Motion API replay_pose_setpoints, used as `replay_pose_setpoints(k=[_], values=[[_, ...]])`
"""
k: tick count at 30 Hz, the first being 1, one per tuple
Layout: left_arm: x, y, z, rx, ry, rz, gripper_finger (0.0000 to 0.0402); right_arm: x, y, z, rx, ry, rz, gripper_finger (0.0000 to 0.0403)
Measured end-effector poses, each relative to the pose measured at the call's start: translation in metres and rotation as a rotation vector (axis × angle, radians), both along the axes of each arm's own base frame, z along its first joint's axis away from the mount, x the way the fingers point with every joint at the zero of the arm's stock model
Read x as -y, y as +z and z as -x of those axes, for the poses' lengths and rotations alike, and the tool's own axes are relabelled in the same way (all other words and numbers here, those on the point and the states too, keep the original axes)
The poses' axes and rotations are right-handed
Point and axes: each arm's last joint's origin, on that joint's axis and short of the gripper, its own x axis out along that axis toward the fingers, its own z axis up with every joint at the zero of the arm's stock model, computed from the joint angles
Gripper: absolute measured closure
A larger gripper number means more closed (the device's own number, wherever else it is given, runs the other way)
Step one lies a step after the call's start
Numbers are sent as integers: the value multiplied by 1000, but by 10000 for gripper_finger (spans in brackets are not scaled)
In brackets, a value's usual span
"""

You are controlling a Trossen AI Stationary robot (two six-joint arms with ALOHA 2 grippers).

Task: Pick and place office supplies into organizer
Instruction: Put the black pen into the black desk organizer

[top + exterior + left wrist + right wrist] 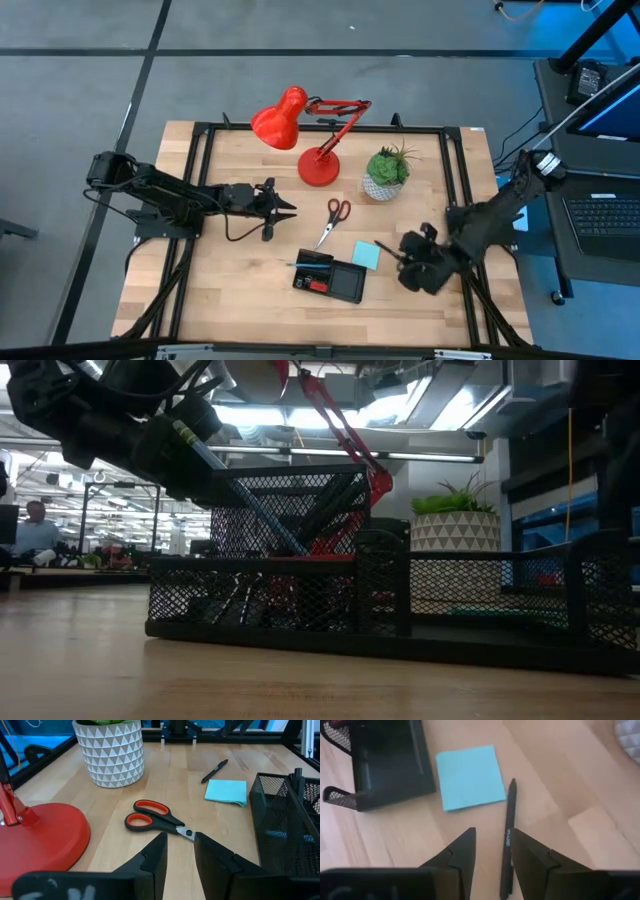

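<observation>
So my right gripper (492, 845) is hovering low over the table with the fingers parted a little, nothing pinched. A thin dark pen (508, 837) lies on the wood right in the gap between them, running straight out ahead of the fingertips. Just past the pen's far end, and touching or nearly touching it on one side, sits the light blue sticky-note pad (470, 776). To the left of the pad is the organizer (390, 760), a black mesh tray, with its near wall just beside the pad's edge.

My left gripper (180, 850) is across the table, also parted narrowly and empty. The red-handled scissors (156, 818) lie flat right in front of its tips, blades pointing mostly to the right, handles to the left. Off to one side of them is the round red base of the desk lamp (45, 837), and farther ahead the white patterned plant pot (110, 752). From this wrist the sticky pad and pen are out past the scissors, with the organizer's mesh wall beside them.

From above, the organizer (330, 277) sits between my two grippers, nearer the right one, and it already has a few dark items plus something red in it. In the low view, a pen stands tilted inside its taller mesh part.
</observation>
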Motion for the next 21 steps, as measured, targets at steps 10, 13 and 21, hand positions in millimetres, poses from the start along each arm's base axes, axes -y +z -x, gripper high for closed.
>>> replay_pose_setpoints(k=[10,13,21], values=[[4,0,0,-3,-11,13,313,-38,-18,31,18,100,32,280],[3,0,0,0,0,10,313,-39,-28,32,-10,27,47,280],[2,0,0,2,27,11,313,-45,-55,29,-82,-17,117,223]])
